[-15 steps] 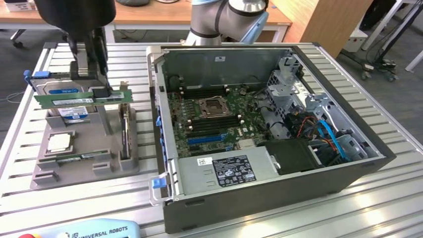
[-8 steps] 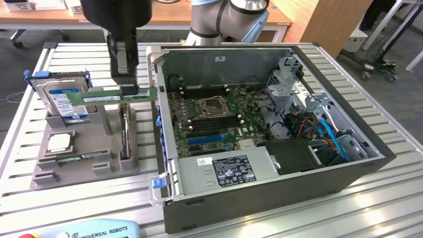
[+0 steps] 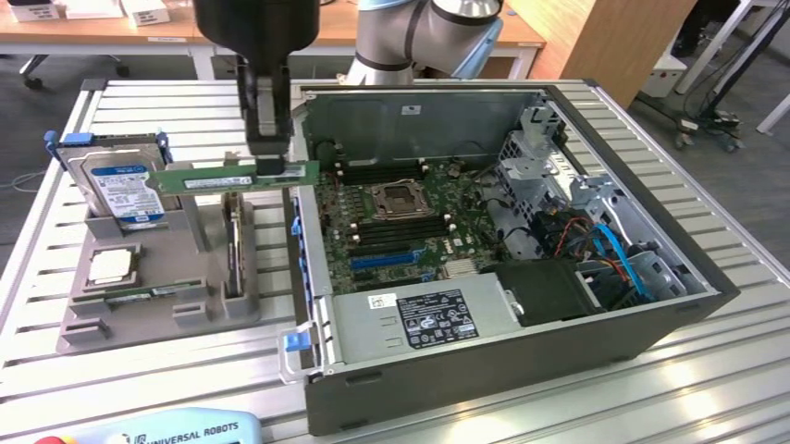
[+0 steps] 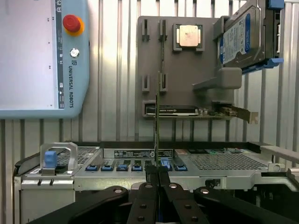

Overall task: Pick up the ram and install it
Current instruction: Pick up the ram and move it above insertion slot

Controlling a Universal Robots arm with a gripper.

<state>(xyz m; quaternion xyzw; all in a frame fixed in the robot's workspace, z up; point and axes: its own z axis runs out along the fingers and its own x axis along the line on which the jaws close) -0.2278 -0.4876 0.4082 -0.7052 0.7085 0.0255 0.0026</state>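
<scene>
The ram [image 3: 222, 178], a long green circuit-board stick, hangs level in the air above the grey holder [image 3: 148, 310], with one end over the left wall of the open computer case [image 3: 519, 370]. My gripper [image 3: 274, 169] is shut on the ram near that end, coming down from above. In the wrist view the ram [image 4: 156, 126] shows edge-on as a thin line rising from my gripper [image 4: 157, 171], with the fingers [image 4: 145, 191] pressed on both sides. The motherboard [image 3: 395, 217] lies inside the case, to the exterior view's right of the ram.
The holder carries a silver hard drive [image 3: 117, 185], a square processor [image 3: 111, 266] and another stick standing on edge [image 3: 231, 242]. A power supply [image 3: 420, 319] and blue cables [image 3: 617, 254] sit in the case. A teach pendant [image 3: 161, 430] lies at the table's front.
</scene>
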